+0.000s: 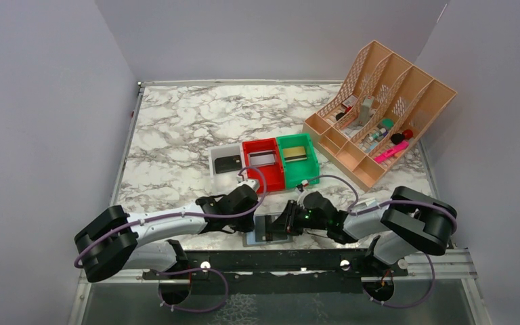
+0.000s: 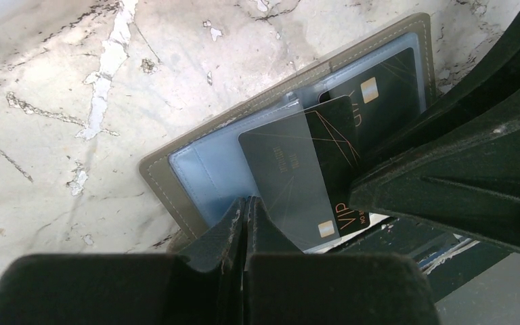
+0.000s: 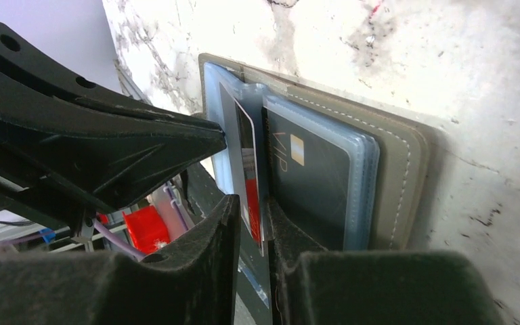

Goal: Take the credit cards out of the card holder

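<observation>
A small bifold card holder [image 2: 166, 177], grey-brown with stitched edges and lined inside with pale blue clear sleeves, is laid open and flat on the white-and-grey marbled tabletop [image 2: 54, 135]. It is placed at the near edge, between the two arms. A black plastic credit card [image 2: 338, 145] with thin gold lines and "VIP" lettering is seen slanted across the open panels, partly veiled by a cloudy sleeve leaf. A second black card [image 2: 389, 84] with a gold chip is lodged in the far sleeve. The right gripper [image 3: 252, 213] is held low over the holder. Its fingers [image 3: 203, 271] are parted only narrowly, and a thin card seen nearly edge-on [image 3: 247, 149] is stood in the gap. A dark slit of space is left beside that card, so no firm pinch is shown. The left gripper [image 2: 245, 215] is set at the holder's other side, its fingers [image 2: 229, 235] pressed together on nothing. Their tips are placed over the rim of the pale blue panel; whether it is touched cannot be told. Farther back, a white open bin [image 1: 213, 162], a red bin [image 1: 274, 179] and a green bin [image 1: 303, 173] are lined up side by side, a flat card-like item lying in each. Well to the right rear, a peach plastic slotted organiser [image 1: 406, 88] holding small items is stood.
</observation>
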